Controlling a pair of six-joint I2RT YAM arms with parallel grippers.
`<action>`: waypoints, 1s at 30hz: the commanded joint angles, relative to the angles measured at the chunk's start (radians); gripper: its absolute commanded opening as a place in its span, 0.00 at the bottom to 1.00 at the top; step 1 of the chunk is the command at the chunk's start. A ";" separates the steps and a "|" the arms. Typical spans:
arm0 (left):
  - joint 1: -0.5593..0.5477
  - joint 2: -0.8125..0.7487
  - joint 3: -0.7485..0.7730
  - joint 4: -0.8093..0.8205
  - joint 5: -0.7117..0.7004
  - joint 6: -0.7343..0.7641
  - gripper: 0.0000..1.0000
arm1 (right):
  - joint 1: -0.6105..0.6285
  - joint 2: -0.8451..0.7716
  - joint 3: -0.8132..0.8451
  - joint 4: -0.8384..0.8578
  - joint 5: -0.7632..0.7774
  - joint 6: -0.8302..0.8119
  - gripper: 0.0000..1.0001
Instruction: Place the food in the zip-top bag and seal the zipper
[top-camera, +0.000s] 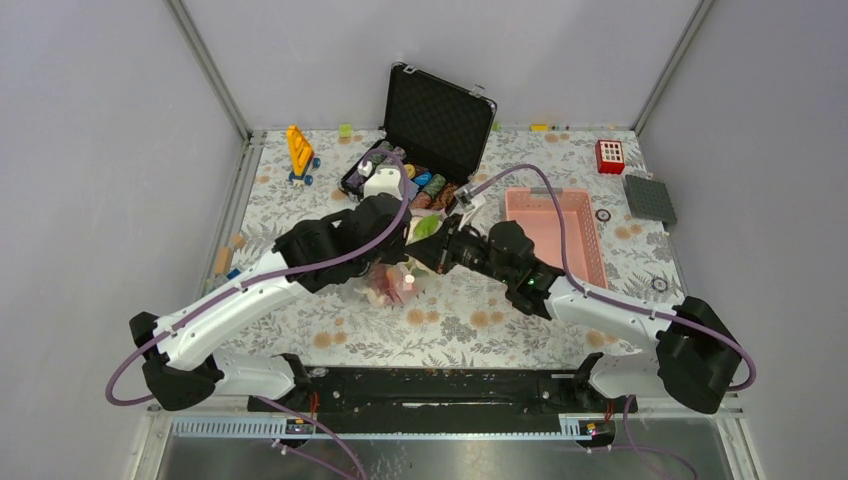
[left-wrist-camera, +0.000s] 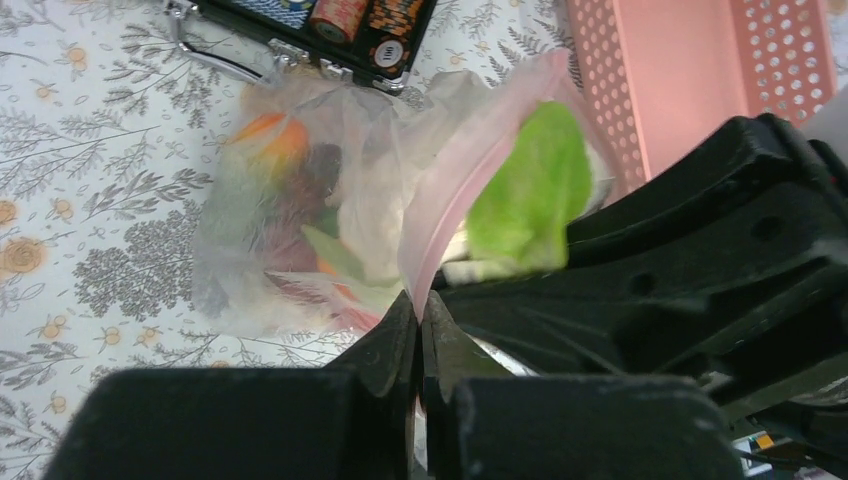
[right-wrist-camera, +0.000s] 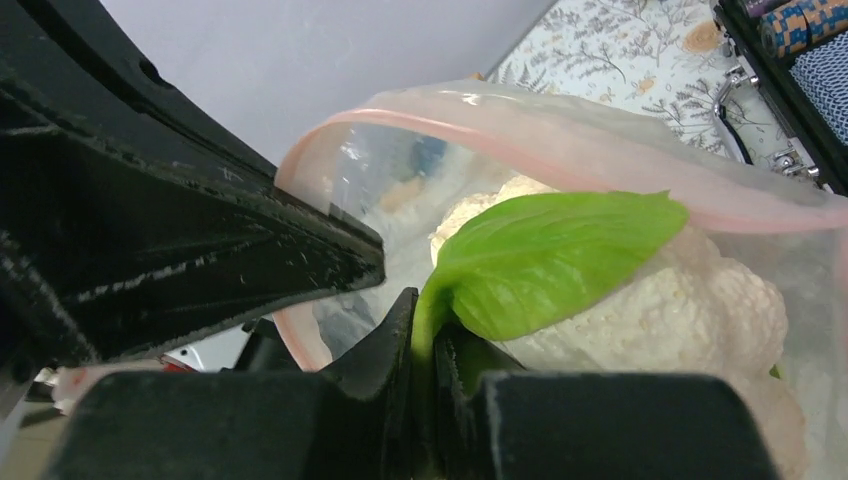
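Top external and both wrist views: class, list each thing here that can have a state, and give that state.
Clear floppy zip-top bag, mouth open, food inside.
Pale-pink zipper strip, unsealed.
Left gripper, shut on the zipper strip.
Right gripper, shut on the green leaf of the white plastic cauliflower toy at the bag's mouth.
Black hard case, lid open.
Pink perforated plastic basket, upright, nothing visible inside.
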 joint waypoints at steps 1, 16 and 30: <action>-0.004 -0.020 0.045 0.106 0.081 0.048 0.00 | 0.046 0.017 0.149 -0.298 0.080 -0.132 0.00; 0.010 -0.059 -0.016 0.127 0.040 0.056 0.00 | 0.087 -0.032 0.396 -0.710 0.136 -0.225 0.84; 0.056 -0.108 -0.084 0.194 0.105 0.109 0.00 | 0.072 -0.181 0.393 -0.878 0.332 -0.410 0.91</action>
